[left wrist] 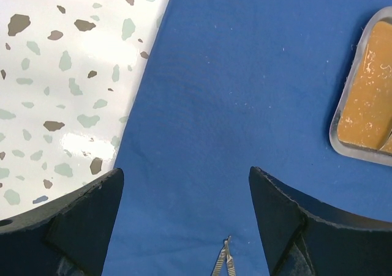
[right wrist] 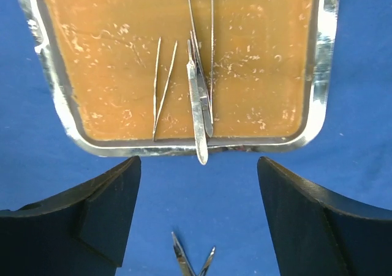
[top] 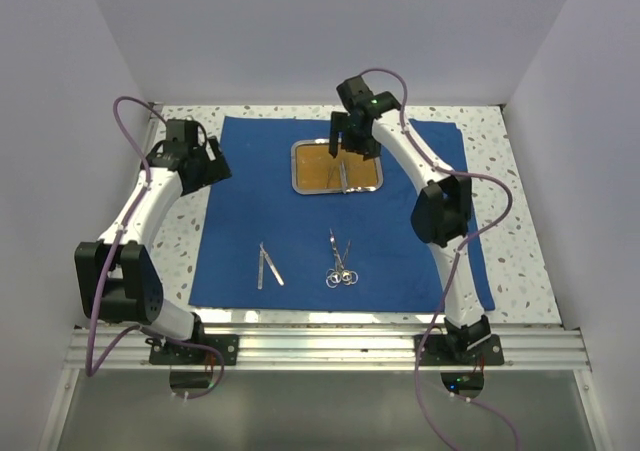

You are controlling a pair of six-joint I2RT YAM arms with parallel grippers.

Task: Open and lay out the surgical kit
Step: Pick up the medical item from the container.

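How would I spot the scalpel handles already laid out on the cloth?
Find the blue cloth spread across the speckled table. On its near half, left of the ring-handled scissors, lie the two scalpel handles: a plain narrow V with no finger rings, outside the steel tray.

Speckled tabletop (top: 525, 271); white walls (top: 300, 41) behind; aluminium rail (top: 330, 349) at near edge.

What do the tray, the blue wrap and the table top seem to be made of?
The tray looks like polished steel: its rim mirrors light; its orange-brown floor is matte, perhaps a liner. The blue wrap seems woven cloth, matte with lint specks. The table top looks like glossy terrazzo-patterned laminate or stone; glare shows.
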